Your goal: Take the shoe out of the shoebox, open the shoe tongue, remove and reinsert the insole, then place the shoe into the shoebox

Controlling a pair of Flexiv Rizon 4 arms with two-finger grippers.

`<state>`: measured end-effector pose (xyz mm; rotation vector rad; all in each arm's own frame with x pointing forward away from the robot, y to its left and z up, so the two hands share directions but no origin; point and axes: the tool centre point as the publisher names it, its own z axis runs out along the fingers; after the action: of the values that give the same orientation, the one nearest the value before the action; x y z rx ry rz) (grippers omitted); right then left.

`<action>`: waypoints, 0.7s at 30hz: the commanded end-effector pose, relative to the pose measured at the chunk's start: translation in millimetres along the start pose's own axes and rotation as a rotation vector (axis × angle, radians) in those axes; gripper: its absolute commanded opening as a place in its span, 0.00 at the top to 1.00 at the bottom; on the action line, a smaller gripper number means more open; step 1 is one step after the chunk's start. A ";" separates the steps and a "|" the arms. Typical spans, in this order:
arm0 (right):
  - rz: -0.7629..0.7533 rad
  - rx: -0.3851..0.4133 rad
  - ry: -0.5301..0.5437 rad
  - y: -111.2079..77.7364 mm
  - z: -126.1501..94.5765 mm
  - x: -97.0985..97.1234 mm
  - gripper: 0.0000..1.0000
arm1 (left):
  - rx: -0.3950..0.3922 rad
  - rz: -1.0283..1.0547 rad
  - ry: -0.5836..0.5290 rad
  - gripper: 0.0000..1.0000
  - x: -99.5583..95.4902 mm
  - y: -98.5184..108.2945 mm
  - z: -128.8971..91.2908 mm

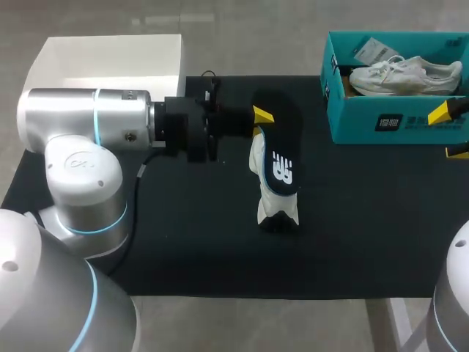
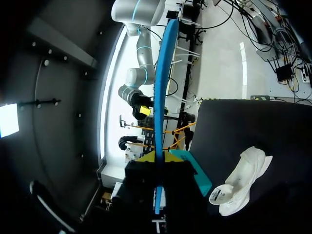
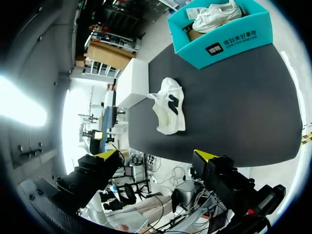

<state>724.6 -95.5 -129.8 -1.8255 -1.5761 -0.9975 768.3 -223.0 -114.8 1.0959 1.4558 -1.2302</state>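
The black desk [image 1: 366, 227] is carrying a white shoe [image 1: 258, 163] near its centre, lying roughly along the 12-to-6 line. The left arm [image 1: 88, 121] is coming in from 9 o'clock, and the left tool [image 1: 260, 125] is sitting closed on a dark insole [image 1: 282, 147], pinching it from both sides near its 12 o'clock end. In the head view the insole is showing its broad face with a white logo and is overlapping the shoe. In the left wrist view the insole [image 2: 161, 87] is running edge-on between the yellow tips of the left tool [image 2: 158, 158], while the shoe [image 2: 241, 183] is lying on the desk beside it, apart from it. An open teal shoebox [image 1: 396, 121] is standing at the desk's 2 o'clock corner, holding a second shoe [image 1: 403, 73]. A white box [image 1: 110, 55] is sitting at 10 o'clock. The right tool [image 1: 448, 132] is hanging at the 3 o'clock edge, just beside the shoebox's near wall. In the right wrist view the right tool [image 3: 157, 156] is standing wide open, gripping nothing, with the shoe [image 3: 168, 112] and shoebox [image 3: 229, 41] well ahead of it.
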 end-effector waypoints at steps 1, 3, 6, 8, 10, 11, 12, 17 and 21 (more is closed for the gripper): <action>0.002 0.000 -0.003 -0.3 0.0 0.2 0.00 | -0.004 0.001 0.001 1.00 0.6 -0.5 2.2; 0.002 0.000 -0.003 -0.3 0.0 0.2 0.00 | -0.004 0.001 0.001 1.00 0.6 -0.5 2.2; 0.002 0.000 -0.003 -0.3 0.0 0.2 0.00 | -0.004 0.001 0.001 1.00 0.6 -0.5 2.2; 0.002 0.000 -0.003 -0.3 0.0 0.2 0.00 | -0.004 0.001 0.001 1.00 0.6 -0.5 2.2; 0.002 0.000 -0.003 -0.3 0.0 0.2 0.00 | -0.004 0.001 0.001 1.00 0.6 -0.5 2.2; 0.002 0.000 -0.003 -0.3 0.0 0.2 0.00 | -0.004 0.001 0.001 1.00 0.6 -0.5 2.2; 0.002 0.000 -0.003 -0.3 0.0 0.2 0.00 | -0.004 0.001 0.001 1.00 0.6 -0.5 2.2; 0.002 0.000 -0.003 -0.3 0.0 0.2 0.00 | -0.069 -0.014 0.038 1.00 9.2 5.2 10.6; 0.002 0.000 -0.003 -0.3 0.0 0.2 0.00 | -0.112 -0.098 0.112 1.00 28.4 13.4 18.0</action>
<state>725.8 -95.1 -130.0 -1.8248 -1.5767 -0.9957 776.2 -221.2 -141.9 1.0561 1.5756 -1.2004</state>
